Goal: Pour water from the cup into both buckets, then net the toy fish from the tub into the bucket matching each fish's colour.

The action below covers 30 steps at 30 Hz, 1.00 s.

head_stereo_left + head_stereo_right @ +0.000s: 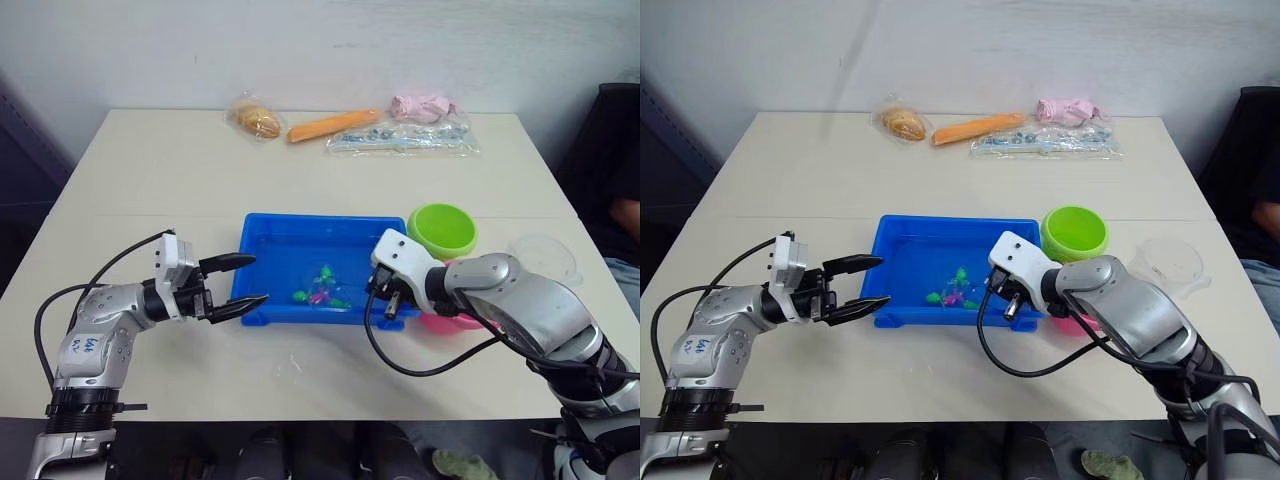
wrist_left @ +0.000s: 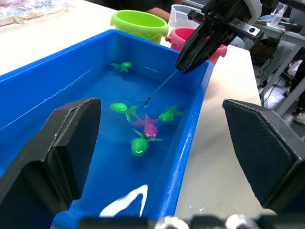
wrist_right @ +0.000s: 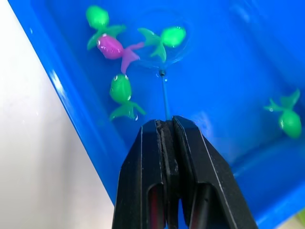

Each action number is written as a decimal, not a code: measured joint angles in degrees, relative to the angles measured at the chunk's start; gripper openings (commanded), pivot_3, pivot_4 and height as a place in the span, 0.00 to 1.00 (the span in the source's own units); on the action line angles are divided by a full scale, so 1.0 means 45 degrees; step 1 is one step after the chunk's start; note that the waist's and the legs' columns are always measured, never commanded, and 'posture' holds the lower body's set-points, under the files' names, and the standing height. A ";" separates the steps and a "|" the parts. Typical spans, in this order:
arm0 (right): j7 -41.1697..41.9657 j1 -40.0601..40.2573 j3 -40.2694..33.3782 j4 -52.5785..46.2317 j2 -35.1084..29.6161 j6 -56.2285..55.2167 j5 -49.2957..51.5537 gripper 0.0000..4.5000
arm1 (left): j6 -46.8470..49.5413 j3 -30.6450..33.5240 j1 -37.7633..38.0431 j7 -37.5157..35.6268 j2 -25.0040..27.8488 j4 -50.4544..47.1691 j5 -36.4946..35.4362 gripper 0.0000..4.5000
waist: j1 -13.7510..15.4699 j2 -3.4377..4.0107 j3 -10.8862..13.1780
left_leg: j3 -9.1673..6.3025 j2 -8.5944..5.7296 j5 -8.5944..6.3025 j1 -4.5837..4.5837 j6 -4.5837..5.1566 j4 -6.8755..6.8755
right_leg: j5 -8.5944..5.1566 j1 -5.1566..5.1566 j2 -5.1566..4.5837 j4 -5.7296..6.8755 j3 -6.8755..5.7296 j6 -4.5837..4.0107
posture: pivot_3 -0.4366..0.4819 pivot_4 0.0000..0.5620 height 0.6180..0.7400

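Note:
The blue tub (image 1: 272,236) sits mid-table with water in it, several green toy fish (image 3: 121,90) and one pink fish (image 3: 112,46). My right gripper (image 3: 165,128) is shut on the net's thin stick (image 3: 164,98) over the tub's right end. The net's hoop (image 3: 159,38) lies in the water around a green fish. My left gripper (image 1: 250,280) is open at the tub's left rim, holding nothing. The lime green bucket (image 1: 442,230) stands right of the tub. The pink bucket (image 1: 440,321) is mostly hidden behind my right arm. The clear cup (image 1: 545,256) stands further right.
Along the table's far edge lie a bagged bread roll (image 1: 257,120), an orange carrot-like item (image 1: 335,124), a pink item (image 1: 425,105) and a clear packet (image 1: 405,138). A person's arm (image 1: 625,215) shows at the right edge.

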 measured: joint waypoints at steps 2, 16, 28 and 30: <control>-0.0149 0.0000 0.0007 0.0036 0.0022 -0.0170 -0.0144 0.00 | 0.0000 0.0047 0.0001 -0.0001 0.0012 0.0000 -0.0001 0.98 | -0.0001 0.0000 0.0000 | 0.0001 -0.0001 0.0000 0.0000 0.0000 0.0000 | 0.0000 0.0000 -0.0001 0.0000 0.0001 0.0000 | 0.48 0.27 1.00; 0.0082 0.0066 0.0404 0.0477 -0.1265 -0.1055 -0.1022 0.00 | 0.0013 0.0108 0.0018 -0.0013 0.0033 -0.0001 -0.0004 0.98 | 0.0008 0.0000 0.0000 | 0.0002 -0.0001 0.0000 0.0000 0.0000 -0.0001 | 0.0000 0.0000 -0.0002 -0.0002 0.0001 0.0000 | 0.48 0.27 1.00; 0.1278 0.0451 0.0256 0.0129 -0.1729 -0.0950 -0.0398 0.00 | 0.0036 0.0111 0.0016 -0.0011 0.0080 -0.0001 -0.0004 0.98 | -0.0008 0.0000 0.0000 | 0.0000 0.0005 -0.0001 0.0001 0.0000 -0.0003 | 0.0000 0.0000 -0.0001 -0.0003 0.0000 0.0000 | 0.48 0.27 1.00; 0.1303 0.0449 0.0298 0.0131 -0.1471 -0.0936 -0.0365 0.00 | 0.0036 0.0112 0.0016 -0.0058 0.0240 0.0000 -0.0004 0.98 | -0.0013 0.0000 0.0000 | 0.0001 0.0005 -0.0001 0.0001 -0.0001 -0.0003 | 0.0000 -0.0001 -0.0001 -0.0003 0.0000 0.0000 | 0.48 0.27 1.00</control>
